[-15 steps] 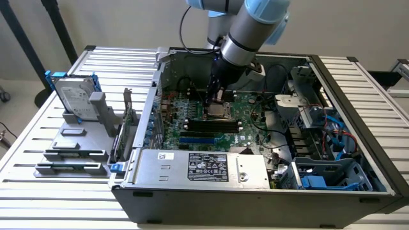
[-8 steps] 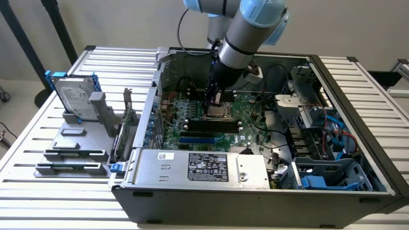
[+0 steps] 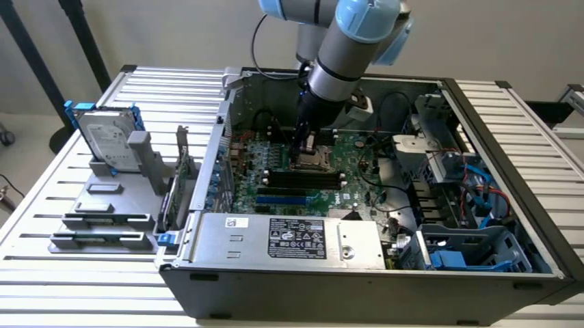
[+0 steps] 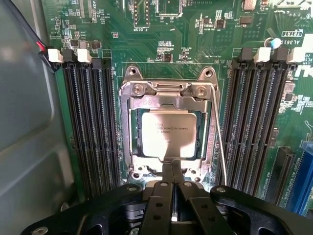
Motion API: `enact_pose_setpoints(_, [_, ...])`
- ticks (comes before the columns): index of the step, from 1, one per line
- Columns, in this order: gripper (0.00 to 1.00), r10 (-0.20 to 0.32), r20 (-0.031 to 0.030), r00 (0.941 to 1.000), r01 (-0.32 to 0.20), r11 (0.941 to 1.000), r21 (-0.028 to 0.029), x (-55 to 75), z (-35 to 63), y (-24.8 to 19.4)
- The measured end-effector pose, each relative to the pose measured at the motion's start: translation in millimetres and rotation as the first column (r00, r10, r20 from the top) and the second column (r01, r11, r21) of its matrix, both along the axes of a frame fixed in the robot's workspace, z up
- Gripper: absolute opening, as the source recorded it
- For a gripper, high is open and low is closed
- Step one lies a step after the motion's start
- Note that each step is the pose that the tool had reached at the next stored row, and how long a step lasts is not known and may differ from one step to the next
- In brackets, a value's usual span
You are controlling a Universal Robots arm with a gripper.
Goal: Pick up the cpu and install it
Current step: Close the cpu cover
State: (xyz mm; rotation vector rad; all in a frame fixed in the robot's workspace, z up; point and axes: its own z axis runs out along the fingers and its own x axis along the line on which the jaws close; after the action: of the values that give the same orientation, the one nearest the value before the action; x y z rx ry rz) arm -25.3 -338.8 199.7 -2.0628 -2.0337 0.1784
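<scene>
Closest to my wrist camera, the pincer (image 4: pixel 172 171) has its fingers pressed together, holding nothing. Their tips sit over the near edge of the cpu (image 4: pixel 168 133); I cannot tell whether they touch it. The cpu lies flat inside the metal socket frame (image 4: pixel 168 89), between two banks of memory slots (image 4: pixel 90 122) on the green motherboard (image 4: pixel 161 29). I judge the chip light, stiff and thin, with a slick metal lid and a delicate underside, so it is best pinched by opposite edges of its rim. Farther out, the open computer case (image 3: pixel 365 280) rests on the slatted worktop (image 3: pixel 55 178).
</scene>
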Motion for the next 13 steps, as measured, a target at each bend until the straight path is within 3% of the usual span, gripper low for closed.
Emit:
enact_pose_setpoints(3, [0.11, 0.0, 0.0078, 1.0, 0.0, 1.0, 0.0013, -1.7, -0.8, 0.1])
enact_pose_setpoints(6, [0.11, -0.001, 0.0082, 1.0, 0.001, 1.0, 0.0056, -4.1, 1.1, 0.3])
enact_pose_setpoints(10, [0.11, -0.003, 0.0077, 1.0, 0.003, 0.9999, 0.0098, -8.2, 11.8, 0.1])
enact_pose_setpoints(13, [0.11, -0.005, 0.0069, 1.0, 0.005, 0.9998, 0.0212, -12.4, 17.6, -0.9])
